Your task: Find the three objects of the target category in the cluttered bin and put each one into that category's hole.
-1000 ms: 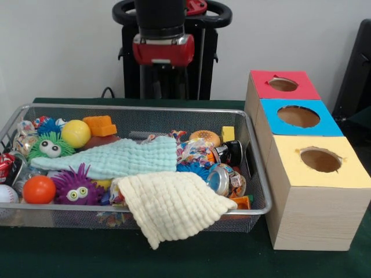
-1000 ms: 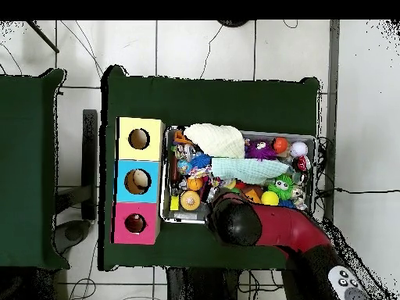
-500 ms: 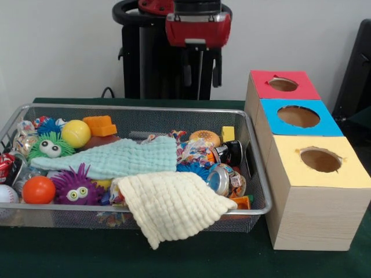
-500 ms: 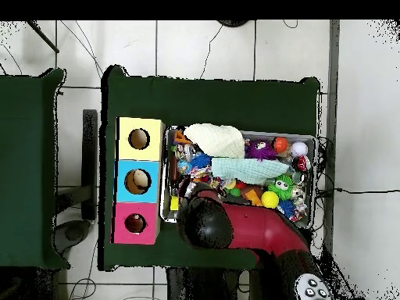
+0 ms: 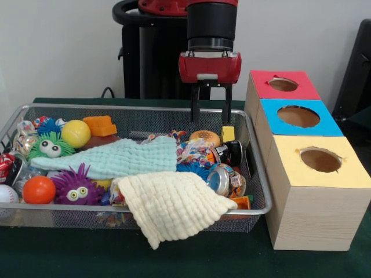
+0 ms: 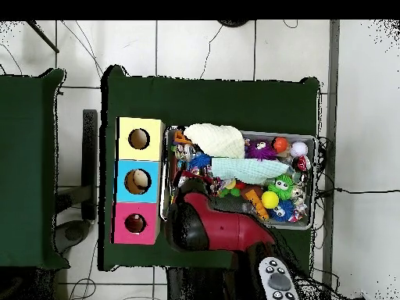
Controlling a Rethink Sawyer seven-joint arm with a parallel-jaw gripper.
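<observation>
The wire-mesh bin (image 5: 255, 174) is full of toys and cloths; in the overhead view its rim (image 6: 315, 180) shows right of the boxes. No plush duck, tiger or bear shows; they are hidden or out of view. My gripper (image 5: 210, 119) hangs open and empty over the bin's far right part, just above a burger-shaped toy (image 5: 205, 138) and a yellow block (image 5: 228, 134). The red box's hole (image 5: 283, 84) is right of the gripper in the front view, at the far end of the row; it also shows in the overhead view (image 6: 135, 223). There my arm (image 6: 215, 228) covers the gripper.
A mint cloth (image 5: 116, 157) and a pale yellow cloth (image 5: 174, 205) cover the bin's middle and front. Green (image 5: 49, 146) and purple (image 5: 75, 188) puffer balls, a yellow ball (image 5: 76, 133) and an orange ball (image 5: 39, 189) lie at the left. The blue box (image 5: 298, 116) and yellow box (image 5: 320, 159) stand beside the red one.
The arm has swung toward the boxes' side of the bin. The gripper's fingers now show, open, above the far right corner. Nothing in the bin has moved.
</observation>
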